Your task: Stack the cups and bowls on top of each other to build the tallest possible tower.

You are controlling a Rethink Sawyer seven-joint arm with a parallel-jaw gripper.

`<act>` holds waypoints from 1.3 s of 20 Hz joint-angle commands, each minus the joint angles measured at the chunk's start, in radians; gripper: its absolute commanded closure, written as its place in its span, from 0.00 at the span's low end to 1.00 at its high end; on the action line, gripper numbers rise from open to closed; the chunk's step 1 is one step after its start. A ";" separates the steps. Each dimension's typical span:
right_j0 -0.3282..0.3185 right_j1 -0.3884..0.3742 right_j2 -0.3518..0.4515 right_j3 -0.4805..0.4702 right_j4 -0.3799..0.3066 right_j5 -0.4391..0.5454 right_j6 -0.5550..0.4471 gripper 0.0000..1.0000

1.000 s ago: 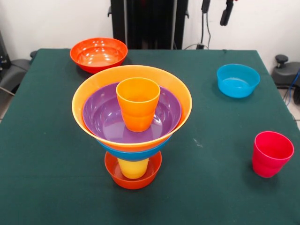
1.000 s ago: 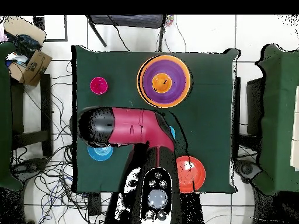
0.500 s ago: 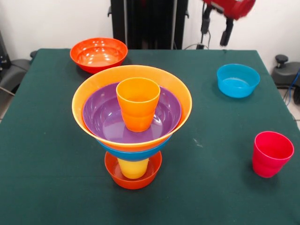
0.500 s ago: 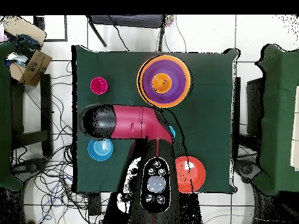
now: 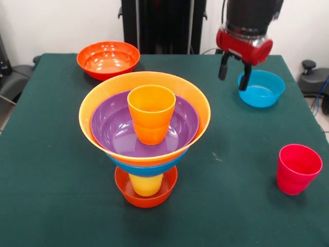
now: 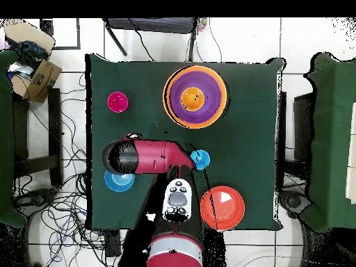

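The tower [image 5: 144, 135] stands mid-table: a small red-orange bowl [image 5: 146, 195], a yellow cup [image 5: 146, 184], a blue bowl [image 5: 149, 170], a large light orange bowl [image 5: 97, 100], a purple bowl [image 5: 115, 136] and an orange cup [image 5: 151, 113] on top. My gripper [image 5: 234, 72] hangs open and empty, just left of and above the small teal-blue bowl [image 5: 262, 88]. A pinkish red cup [image 5: 298, 169] stands at the right. In the overhead view the tower [image 6: 195, 96], a blue cup [image 6: 199, 159] and the arm [image 6: 149, 156] show; the arm covers part of the teal bowl [image 6: 118, 181].
A medium red-orange bowl [image 5: 108, 58] sits at the back left corner and shows in the overhead view as the red-orange bowl [image 6: 222, 207]. The pinkish red cup [image 6: 117, 102] stands near one table edge. Cardboard boxes [image 6: 31, 59] and cables lie on the floor beside the table.
The arm has swung down into the front view. The gripper has dropped from the top edge to just beside the teal-blue bowl. The tower and loose pieces have not moved.
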 commanded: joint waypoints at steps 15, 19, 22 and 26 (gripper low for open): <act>0.156 0.151 -0.018 0.057 0.173 -0.065 0.202 0.00; 0.181 0.162 -0.039 0.038 0.205 -0.063 0.209 0.00; 0.182 0.171 -0.034 0.035 0.229 -0.086 0.201 0.00; 0.201 0.156 -0.041 0.033 0.261 -0.075 0.202 0.00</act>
